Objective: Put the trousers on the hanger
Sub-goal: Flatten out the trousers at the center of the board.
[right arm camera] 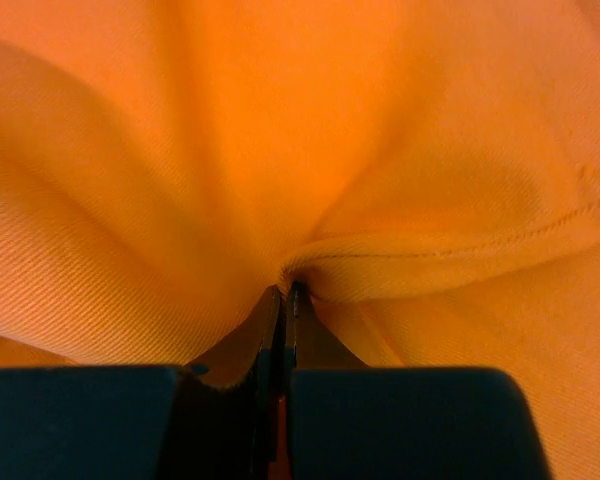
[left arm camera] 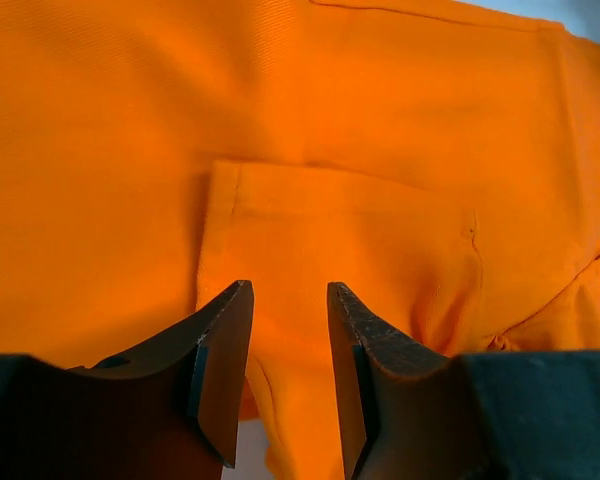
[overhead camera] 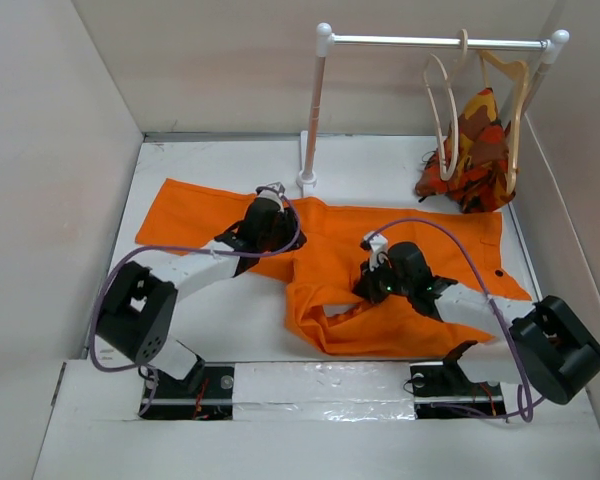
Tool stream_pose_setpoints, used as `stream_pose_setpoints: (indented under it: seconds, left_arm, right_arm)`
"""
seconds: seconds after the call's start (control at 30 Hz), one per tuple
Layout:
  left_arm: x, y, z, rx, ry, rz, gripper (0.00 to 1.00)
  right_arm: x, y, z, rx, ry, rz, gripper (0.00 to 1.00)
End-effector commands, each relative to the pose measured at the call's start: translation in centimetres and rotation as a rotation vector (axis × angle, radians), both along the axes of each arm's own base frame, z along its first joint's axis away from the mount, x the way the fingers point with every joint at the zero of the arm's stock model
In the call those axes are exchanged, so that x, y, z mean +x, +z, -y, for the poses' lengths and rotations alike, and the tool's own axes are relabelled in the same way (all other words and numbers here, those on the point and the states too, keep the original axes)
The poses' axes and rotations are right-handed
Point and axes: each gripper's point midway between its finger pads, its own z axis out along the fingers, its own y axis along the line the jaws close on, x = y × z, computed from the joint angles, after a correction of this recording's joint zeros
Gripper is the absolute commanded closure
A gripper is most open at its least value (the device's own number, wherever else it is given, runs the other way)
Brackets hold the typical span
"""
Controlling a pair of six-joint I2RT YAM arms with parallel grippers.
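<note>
Trousers (overhead camera: 330, 235) spread on surface (overhead camera: 180, 310), long axis left-right. Right end effector (right arm camera: 285, 290) pinches fold mid-cloth; left end effector (left arm camera: 290, 290) part-open over left portion. Hanger (overhead camera: 438, 115) far right on rail (overhead camera: 420, 41), nearer right arm.

- Parts of the trousers (overhead camera: 320, 290) are hidden under the left arm (overhead camera: 195, 270) and right arm (overhead camera: 470, 305).
- Both wrist views cut the trousers off at their frame edges.
- In the right wrist view the nearest cloth is blurred.

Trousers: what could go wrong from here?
The right gripper pinches only a thin fold of the trousers; it may slip out on lifting.
The left gripper is open over the cloth, so a lift now would be lopsided.
The hanger hangs close to a patterned garment; snagging is possible.
</note>
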Motion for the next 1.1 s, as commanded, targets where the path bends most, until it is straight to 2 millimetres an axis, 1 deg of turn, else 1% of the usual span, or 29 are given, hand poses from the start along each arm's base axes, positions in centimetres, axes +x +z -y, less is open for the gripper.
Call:
stream_pose_setpoints:
  seconds: [0.0, 0.03, 0.07, 0.1, 0.13, 0.17, 0.2, 0.23, 0.27, 0.3, 0.33, 0.37, 0.4, 0.43, 0.47, 0.5, 0.53, 0.57, 0.6, 0.63, 0.67, 0.7, 0.77, 0.8, 0.83, 0.87, 0.97, 1.0, 1.07]
  left_arm:
    - [0.3, 3.7, -3.2, -0.039, 0.154, 0.116, 0.67]
    - [0.7, 4.9, -4.7, -0.064, 0.213, 0.145, 0.67]
    - [0.7, 6.3, -5.9, -0.101, 0.271, 0.170, 0.66]
    - [0.4, 9.4, -8.0, -0.140, 0.347, 0.249, 0.66]
    - [0.4, 10.5, -10.0, -0.144, 0.410, 0.275, 0.66]
    - [-0.5, 13.9, -11.7, -0.195, 0.457, 0.358, 0.66]
    - [-0.8, 15.2, -13.6, -0.194, 0.532, 0.402, 0.65]
    - [-1.4, 15.8, -14.9, -0.185, 0.571, 0.416, 0.64]
    - [-1.8, 17.0, -16.5, -0.191, 0.624, 0.447, 0.64]
    - [-2.8, 19.1, -18.2, -0.208, 0.674, 0.507, 0.63]
    - [-3.4, 19.3, -19.1, -0.198, 0.703, 0.514, 0.62]
    - [-4.0, 19.6, -19.8, -0.189, 0.724, 0.522, 0.61]
    - [-4.6, 20.2, -20.9, -0.179, 0.755, 0.545, 0.60]
    - [-5.0, 20.3, -21.2, -0.177, 0.764, 0.548, 0.60]
    - [-5.2, 20.4, -21.4, -0.173, 0.771, 0.548, 0.60]
    - [-5.4, 20.3, -21.5, -0.176, 0.772, 0.549, 0.60]
    - [-5.3, 20.2, -21.4, -0.180, 0.768, 0.550, 0.60]
    - [-5.2, 20.1, -21.1, -0.188, 0.757, 0.549, 0.60]
    - [-5.0, 19.3, -20.5, -0.188, 0.736, 0.528, 0.60]
    - [-4.7, 19.3, -20.1, -0.203, 0.721, 0.531, 0.60]
    - [-4.4, 18.6, -19.6, -0.208, 0.705, 0.515, 0.59]
    - [-3.8, 17.2, -18.8, -0.200, 0.678, 0.474, 0.60]
    - [-3.3, 15.7, -17.9, -0.196, 0.655, 0.426, 0.60]
    - [-3.0, 14.2, -17.5, -0.178, 0.645, 0.386, 0.60]
    - [-2.6, 14.3, -17.3, -0.190, 0.643, 0.395, 0.60]
    - [-2.4, 13.6, -17.1, -0.183, 0.637, 0.379, 0.60]
    - [-2.4, 12.6, -16.5, -0.180, 0.609, 0.354, 0.60]
    - [-2.6, 11.6, -16.1, -0.175, 0.588, 0.328, 0.60]
    - [-3.1, 9.9, -14.9, -0.176, 0.545, 0.277, 0.63]
  right_arm:
    - [3.1, 7.0, -4.6, 0.115, 0.056, 0.174, 1.00]
    - [4.6, 11.0, -6.5, 0.136, 0.070, 0.238, 1.00]
    - [5.0, 12.8, -7.9, 0.134, 0.105, 0.277, 1.00]
    - [4.2, 14.4, -10.3, 0.141, 0.166, 0.295, 1.00]
    - [3.9, 14.0, -12.0, 0.104, 0.214, 0.264, 1.00]
    - [4.4, 19.4, -14.9, 0.152, 0.274, 0.375, 1.00]
    - [3.6, 21.4, -16.7, 0.172, 0.326, 0.404, 1.00]
    - [0.6, 21.3, -19.2, 0.162, 0.435, 0.377, 1.00]
    - [-0.4, 26.1, -21.0, 0.217, 0.492, 0.467, 1.00]
    - [-1.8, 27.6, -21.9, 0.230, 0.536, 0.491, 1.00]
    - [-3.0, 28.4, -22.2, 0.225, 0.565, 0.513, 1.00]
    - [-4.8, 30.5, -22.3, 0.250, 0.597, 0.573, 1.00]
    - [-4.4, 30.3, -21.7, 0.244, 0.562, 0.591, 1.00]
    - [-4.5, 29.8, -21.2, 0.247, 0.548, 0.588, 1.00]
    - [-2.8, 29.4, -19.3, 0.246, 0.482, 0.579, 1.00]
    - [-1.4, 24.5, -18.0, 0.204, 0.446, 0.516, 1.00]
    - [-0.5, 22.2, -17.1, 0.221, 0.443, 0.466, 1.00]
    - [1.0, 19.1, -15.8, 0.202, 0.402, 0.395, 1.00]
    - [4.5, 14.8, -13.3, 0.141, 0.321, 0.320, 1.00]
    - [5.3, 11.0, -11.7, 0.093, 0.291, 0.243, 1.00]
    - [5.8, 9.1, -10.9, 0.076, 0.293, 0.195, 1.00]
    - [7.1, 6.3, -9.6, 0.039, 0.259, 0.130, 1.00]
    - [7.8, 5.6, -9.7, 0.044, 0.253, 0.116, 1.00]
    - [8.4, 5.5, -9.5, 0.042, 0.241, 0.118, 1.00]
    - [8.8, 5.4, -9.6, 0.033, 0.233, 0.122, 1.00]
    - [10.0, 6.2, -9.6, 0.017, 0.202, 0.152, 1.00]
    - [11.2, 7.2, -9.9, 0.002, 0.194, 0.177, 1.00]
    - [11.9, 8.3, -10.3, 0.013, 0.190, 0.200, 1.00]
    - [12.7, 8.8, -10.4, 0.001, 0.177, 0.217, 1.00]
